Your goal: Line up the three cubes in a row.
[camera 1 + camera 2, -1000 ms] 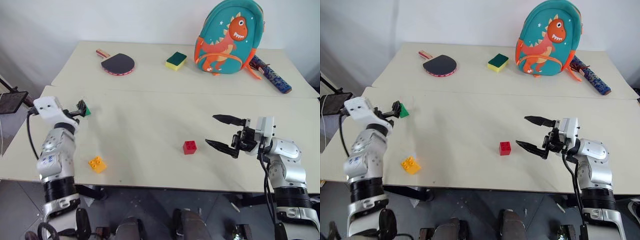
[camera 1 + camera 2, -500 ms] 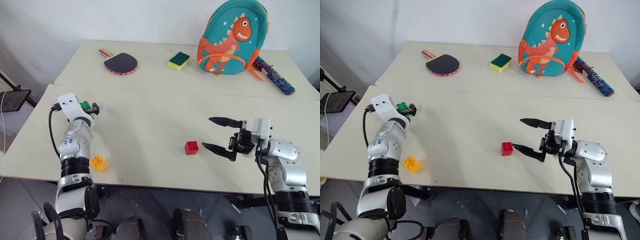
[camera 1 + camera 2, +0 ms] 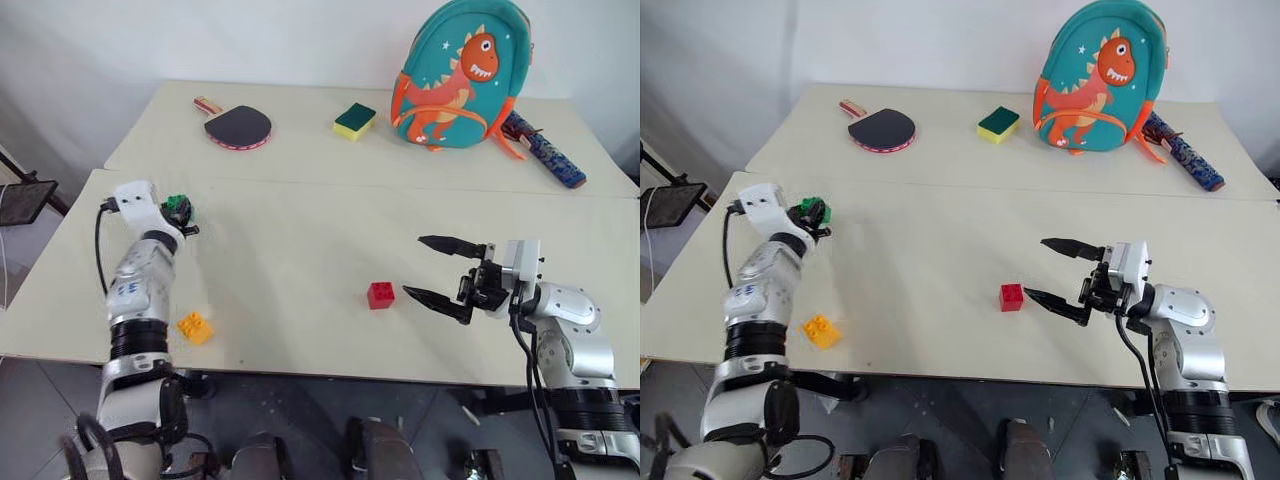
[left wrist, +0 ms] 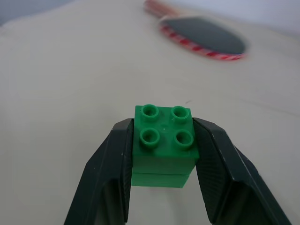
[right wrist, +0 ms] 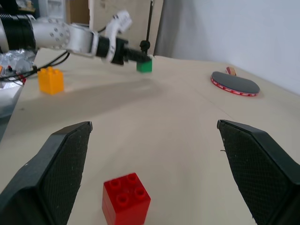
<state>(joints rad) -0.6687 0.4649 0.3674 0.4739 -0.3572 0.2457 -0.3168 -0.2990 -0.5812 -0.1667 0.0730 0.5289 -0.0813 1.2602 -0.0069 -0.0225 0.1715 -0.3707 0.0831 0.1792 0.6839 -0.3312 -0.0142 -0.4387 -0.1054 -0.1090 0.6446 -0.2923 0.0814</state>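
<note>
Green plastic, hard and studded, the green brick (image 4: 165,145) sat pinched between the left claw (image 4: 164,161)'s two fingers, gripped on its flat side walls near the worktop (image 3: 300,250)'s left edge. It looked light and stiff, though smooth enough to slip, so flat opposite sides seemed the best hold. The red brick (image 3: 380,294) lay near the front edge, just ahead of the spread, empty right claw (image 3: 438,272). The yellow-orange brick (image 3: 195,327) sat by the front-left corner.

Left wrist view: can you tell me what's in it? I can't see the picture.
Two black gripper fingers pinch a green studded cube from both sides, studs facing up. Behind it lies a pale table, with a table tennis paddle farther back.
</note>
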